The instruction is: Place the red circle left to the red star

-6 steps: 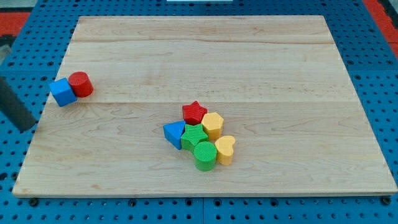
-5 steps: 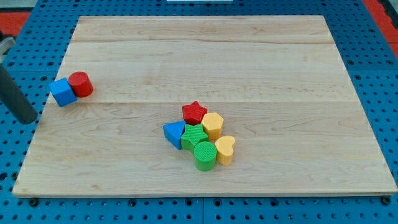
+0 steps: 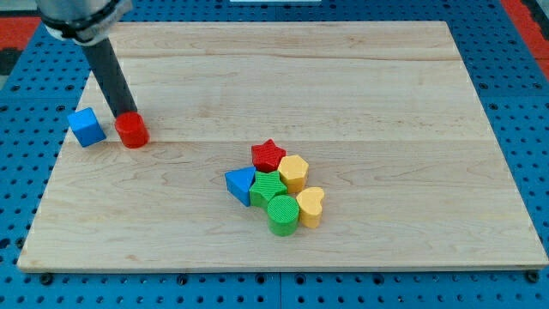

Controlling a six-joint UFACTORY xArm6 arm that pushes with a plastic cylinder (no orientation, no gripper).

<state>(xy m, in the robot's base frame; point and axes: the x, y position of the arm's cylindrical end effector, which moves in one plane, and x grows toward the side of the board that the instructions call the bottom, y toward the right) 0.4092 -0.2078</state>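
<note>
The red circle (image 3: 132, 131) lies on the wooden board (image 3: 360, 94) at the view's left. My tip (image 3: 126, 114) touches its upper edge, with the rod rising toward the view's top left. The red star (image 3: 268, 155) sits near the board's middle, at the top of a cluster of blocks, well to the right of the red circle.
A blue cube (image 3: 87, 126) lies at the board's left edge, just left of the red circle and apart from it. Below the red star cluster a yellow hexagon (image 3: 293, 172), a blue triangle (image 3: 240, 184), a green star (image 3: 268, 189), a green cylinder (image 3: 282, 215) and a yellow heart (image 3: 310, 206).
The rod swung from off the board's left edge to above the red circle. The red circle has slid right and slightly down, away from the blue cube.
</note>
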